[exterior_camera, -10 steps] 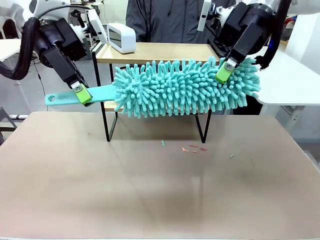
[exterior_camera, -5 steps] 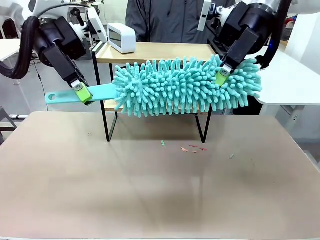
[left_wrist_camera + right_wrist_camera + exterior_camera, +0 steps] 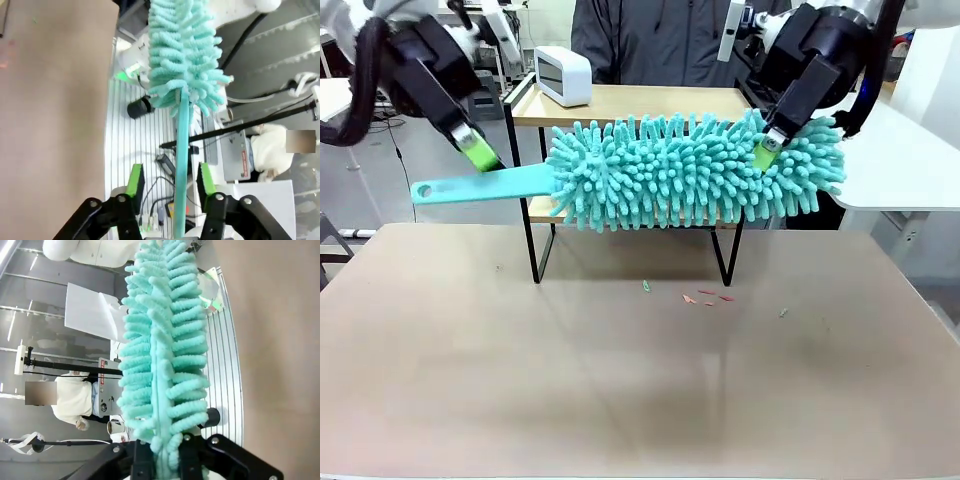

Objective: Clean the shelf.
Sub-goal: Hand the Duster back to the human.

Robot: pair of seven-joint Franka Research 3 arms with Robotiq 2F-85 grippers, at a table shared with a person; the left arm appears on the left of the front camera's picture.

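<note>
Between the fingers of the right gripper (image 3: pixel 767 150) sits the far end of a teal duster (image 3: pixel 690 170), pinched tight; the right wrist view shows the jaws closed on the duster's spine, with fluffy strands bulging past them on both sides. That grip alone carries the tool. The left gripper (image 3: pixel 478 150) hangs just above the flat teal handle (image 3: pixel 480 186), its green pads parted and clear of it, and in the left wrist view the handle runs up the gap between the two open fingers (image 3: pixel 135 180) without touching either.

Behind the duster stands the shelf (image 3: pixel 630 105), a two-board rack in a thin black frame near the far edge of the desk (image 3: pixel 620 380). A white box (image 3: pixel 563 75) rests at the left end of its upper board. The duster's head hangs across the front of the shelf at the level of the lower board, hiding most of it. Small crumbs (image 3: pixel 705 296) lie on the desk in front of the right legs.

Held at one end, the long head will likely sag or swing, so the sweep should be slow and level. Wiping toward the front edge would keep the frame's uprights from catching the strands.
</note>
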